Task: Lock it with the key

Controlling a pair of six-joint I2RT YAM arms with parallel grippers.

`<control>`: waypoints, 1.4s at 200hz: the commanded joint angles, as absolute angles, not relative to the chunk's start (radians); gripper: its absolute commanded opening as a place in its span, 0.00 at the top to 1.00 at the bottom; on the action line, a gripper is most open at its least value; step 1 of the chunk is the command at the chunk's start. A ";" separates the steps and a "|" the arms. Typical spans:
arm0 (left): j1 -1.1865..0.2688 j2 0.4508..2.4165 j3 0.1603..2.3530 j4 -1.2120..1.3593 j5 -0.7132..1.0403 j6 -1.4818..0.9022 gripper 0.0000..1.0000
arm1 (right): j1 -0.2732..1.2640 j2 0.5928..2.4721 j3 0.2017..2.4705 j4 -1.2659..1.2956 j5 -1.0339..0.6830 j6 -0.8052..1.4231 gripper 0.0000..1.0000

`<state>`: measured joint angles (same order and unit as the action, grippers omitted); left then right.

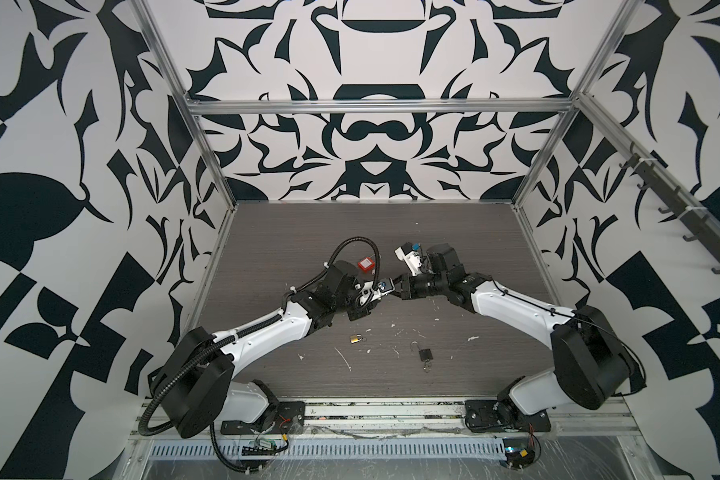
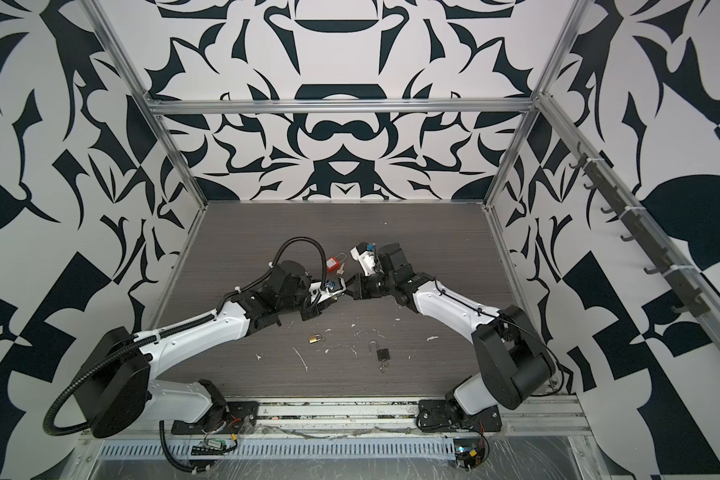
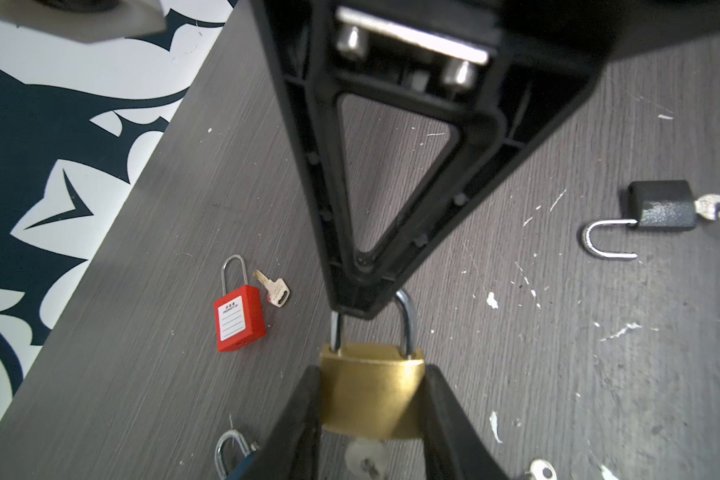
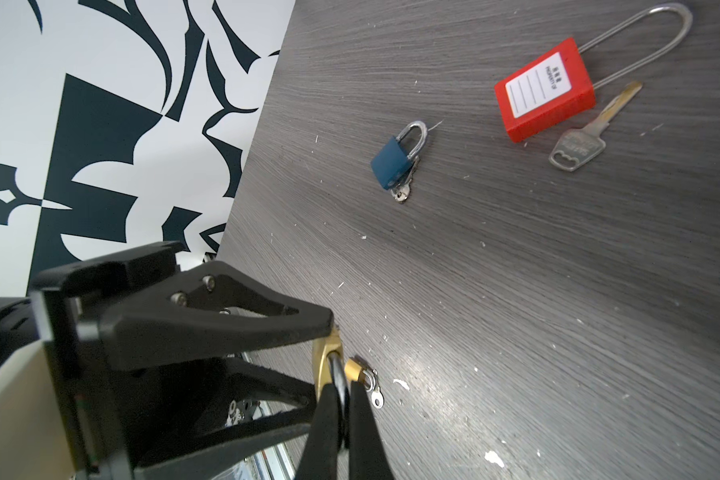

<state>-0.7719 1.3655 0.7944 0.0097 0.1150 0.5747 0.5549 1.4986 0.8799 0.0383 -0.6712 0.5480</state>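
brass padlock (image 3: 373,395), body clamped between left jaws; shackle (image 3: 408,320) top pinched in shut right jaws; shackle seating apparently in hand; locking judged not yet finished.

In the left wrist view, the black right claw (image 3: 363,305) covers the crown of the steel shackle on the squat brass padlock (image 3: 373,395). The lock's keyhole end does not show. Below it sits a white round blur (image 3: 364,455), too soft to name. A blue padlock (image 3: 221,453) shows only its shackle. Its body lies behind a finger of the black left claw (image 3: 373,372) and is cut by the picture's edge, which also clips a silver key (image 3: 539,471). In the right wrist view the brass padlock is just a thin gold sliver. In both top views it is too small to make out between the claws.
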 commanded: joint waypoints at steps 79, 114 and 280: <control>-0.804 1.313 0.801 0.329 0.186 0.521 1.00 | 0.530 1.387 0.955 -0.171 -0.641 0.444 0.96; -0.802 1.282 0.697 0.269 0.134 0.464 1.00 | 0.445 1.264 1.038 -0.222 -0.564 0.394 0.77; -0.590 1.404 0.717 0.549 -0.001 -1.361 1.00 | 0.471 1.087 0.723 0.170 -0.490 0.339 0.57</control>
